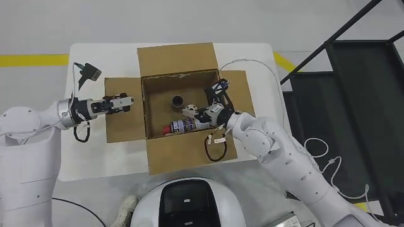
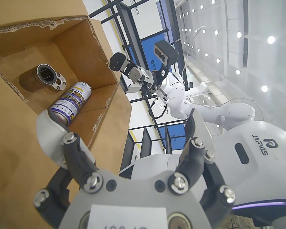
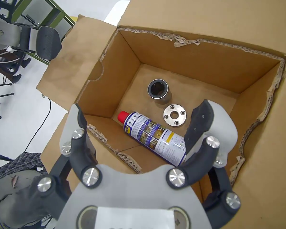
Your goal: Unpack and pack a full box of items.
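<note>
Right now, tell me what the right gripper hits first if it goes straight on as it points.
Probably the blue-and-white spray can with a red cap, lying in the brown cardboard box; depth is unclear.

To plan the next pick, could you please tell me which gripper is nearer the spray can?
Right. The right gripper hangs over the box, near the spray can; the left gripper is outside, over a flap.

In the top view, our left arm extends from the left edge, with the left gripper (image 1: pixel 124 101) left of centre, fingers spread wide. Our right arm rises from the lower right, wrist bent, with the right gripper (image 1: pixel 216 91) right of centre, fingers parted.
</note>
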`<state>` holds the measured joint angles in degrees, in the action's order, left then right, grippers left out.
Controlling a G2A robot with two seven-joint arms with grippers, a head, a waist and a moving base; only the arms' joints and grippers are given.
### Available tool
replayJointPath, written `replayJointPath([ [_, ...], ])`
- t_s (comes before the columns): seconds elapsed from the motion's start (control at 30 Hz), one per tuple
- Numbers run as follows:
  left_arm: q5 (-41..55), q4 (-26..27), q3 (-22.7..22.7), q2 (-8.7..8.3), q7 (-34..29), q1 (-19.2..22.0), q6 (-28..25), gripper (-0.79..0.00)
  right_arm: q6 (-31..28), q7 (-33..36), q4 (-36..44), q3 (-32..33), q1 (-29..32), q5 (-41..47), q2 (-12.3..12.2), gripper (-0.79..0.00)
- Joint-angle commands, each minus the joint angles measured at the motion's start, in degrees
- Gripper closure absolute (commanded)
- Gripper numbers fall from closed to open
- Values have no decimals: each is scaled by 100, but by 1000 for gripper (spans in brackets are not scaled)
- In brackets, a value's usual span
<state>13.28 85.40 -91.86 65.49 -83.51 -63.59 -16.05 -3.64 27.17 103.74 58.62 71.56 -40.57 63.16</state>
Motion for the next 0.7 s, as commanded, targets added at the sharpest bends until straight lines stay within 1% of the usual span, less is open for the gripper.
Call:
replayJointPath([
  [0.0,53,-14,-2,-7,-1,-9,-6,-785,0,0,0,0,0,0,0,-785],
  [0.13,53,-14,-2,-7,-1,-9,-6,-785,0,0,0,0,0,0,0,-785],
  [0.2,53,-14,-2,-7,-1,-9,-6,-785,197,92,-43,-41,-87,-234,10,-785],
  [0.27,53,-14,-2,-7,-1,-9,-6,-785,400,449,-96,-335,-393,-379,84,-785],
  [0.33,53,-14,-2,-7,-1,-9,-6,-785,571,786,-315,-667,-807,-585,181,-785],
  [0.43,53,-14,-2,-7,-1,-9,-6,-785,929,1015,-719,-1154,-1351,-742,367,-785],
  [0.5,53,-14,-2,-7,-1,-9,-6,-785,1111,1113,-1049,-1418,-1682,-697,502,-785],
  [0.53,53,-14,-2,-7,-1,-9,-6,-785,1244,1181,-1218,-1585,-1843,-857,567,-785],
  [0.63,53,-14,-2,-7,-1,-9,-6,-785,1450,1239,-1674,-1926,-2169,-908,753,-785],
  [0.67,53,-14,-2,-7,-1,-9,-6,-785,1473,1239,-1716,-1959,-2193,-929,771,-785],
])
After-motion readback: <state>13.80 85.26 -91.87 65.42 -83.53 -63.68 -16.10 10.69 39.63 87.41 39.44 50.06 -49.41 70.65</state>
